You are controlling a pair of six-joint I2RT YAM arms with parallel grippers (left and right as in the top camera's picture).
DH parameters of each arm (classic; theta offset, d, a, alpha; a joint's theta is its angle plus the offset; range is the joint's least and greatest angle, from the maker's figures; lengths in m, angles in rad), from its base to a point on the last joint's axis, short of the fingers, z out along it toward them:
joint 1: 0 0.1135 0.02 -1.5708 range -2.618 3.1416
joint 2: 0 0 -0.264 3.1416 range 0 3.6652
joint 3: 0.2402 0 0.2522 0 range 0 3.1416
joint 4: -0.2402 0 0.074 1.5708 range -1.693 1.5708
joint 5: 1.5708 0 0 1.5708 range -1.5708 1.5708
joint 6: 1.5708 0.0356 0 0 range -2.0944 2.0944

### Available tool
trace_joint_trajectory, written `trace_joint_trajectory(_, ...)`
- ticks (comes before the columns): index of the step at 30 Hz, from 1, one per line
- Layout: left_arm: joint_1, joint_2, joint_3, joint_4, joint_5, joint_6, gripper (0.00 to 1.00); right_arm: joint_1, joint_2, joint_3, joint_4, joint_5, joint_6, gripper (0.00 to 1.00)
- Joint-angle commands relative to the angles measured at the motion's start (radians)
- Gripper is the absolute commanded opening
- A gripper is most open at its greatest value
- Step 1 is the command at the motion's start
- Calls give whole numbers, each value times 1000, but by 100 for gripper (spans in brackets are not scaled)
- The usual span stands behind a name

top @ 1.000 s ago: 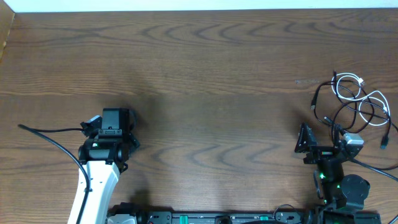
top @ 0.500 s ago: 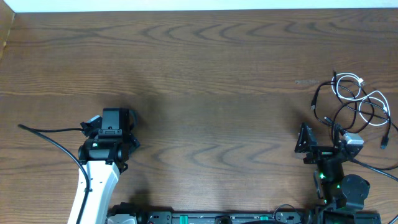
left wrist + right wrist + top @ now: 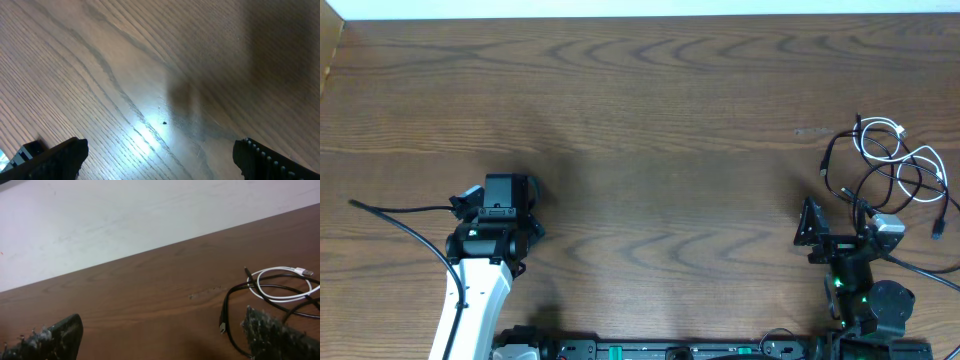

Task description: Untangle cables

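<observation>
A robotics lab, it seems: left arm (image 3: 472, 265) and right arm (image 3: 855, 285) mounted at a wooden table (image 3: 670, 120), loose cables (image 3: 895, 165) on it, white wall (image 3: 100, 220) behind.

Nothing to read here: no lettering, label, brand or number shows on the wooden tabletop (image 3: 650, 100) in any of the three views. Over at three o'clock the cables (image 3: 890, 165) carry no legible marking either, and their plugs are too small to make out any print.
</observation>
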Motion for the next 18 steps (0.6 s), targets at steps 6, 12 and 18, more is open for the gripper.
trace_joint_trajectory(6, 4, 0, 6, -3, -20, -8, 98, -8, -6, -2, -4, -8, -1, 99)
trace_joint_trajectory(12, 4, 0, 6, -3, -20, -8, 98, -8, -6, -2, -3, -15, -25, 99)
trace_joint_trajectory(18, 4, 0, 6, -3, -20, -8, 98, -8, -6, -2, -1, -37, -479, 99)
